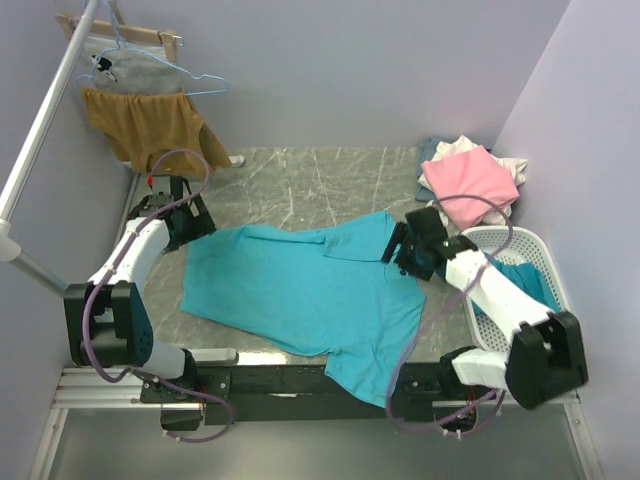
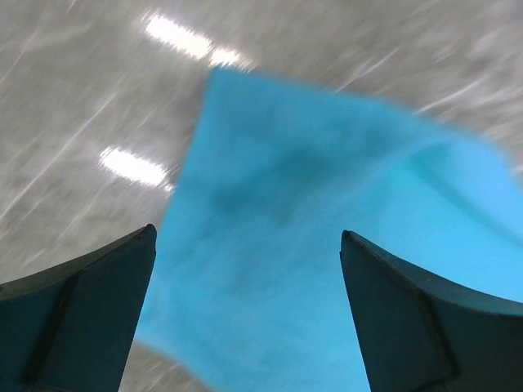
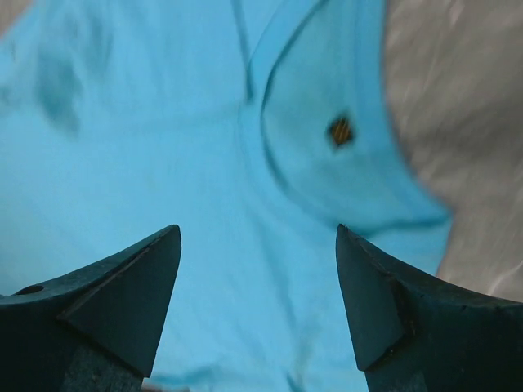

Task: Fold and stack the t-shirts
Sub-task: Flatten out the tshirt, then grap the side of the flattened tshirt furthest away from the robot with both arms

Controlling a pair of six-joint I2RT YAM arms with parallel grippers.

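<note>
Teal t-shirt (image 1: 300, 290) lies spread mid-surface (image 1: 300, 180), mostly flat, with some wrinkles around the middle. The neck end points to 3 o'clock and the bottom end to 9. One part at 5 o'clock droops over the near edge onto the black rail, so the spread isn't tidy yet.

My left gripper (image 2: 248, 235) is wide open and holds nothing. It hovers over the shirt's corner at about 10 o'clock. The wrist view is blurred, but it shows only cloth and bare surface below the jaws, nothing between them.

My right gripper (image 3: 258, 230) is also open and empty. It hangs over the neck end at 2–3 o'clock of the shirt, with the collar (image 3: 270, 90) and its small tag (image 3: 340, 131) just ahead of the jaws.

Why like this, I judge: one gripper at each end can grab the shirt there, and open jaws are ready to close on it. Next the drooping part needs pulling in, or I re-grab the corners.

The pink t-shirt (image 1: 468, 178) tops a small heap at 1–2 o'clock, well apart, probably waiting its turn or serving as the stack spot; I can't tell which. The white basket (image 1: 540, 262) at 3–4 o'clock has more teal cloth (image 1: 522, 282) in it. The mustard garment (image 1: 150, 125) on a hanger at 10–11 o'clock isn't part of the job.
</note>
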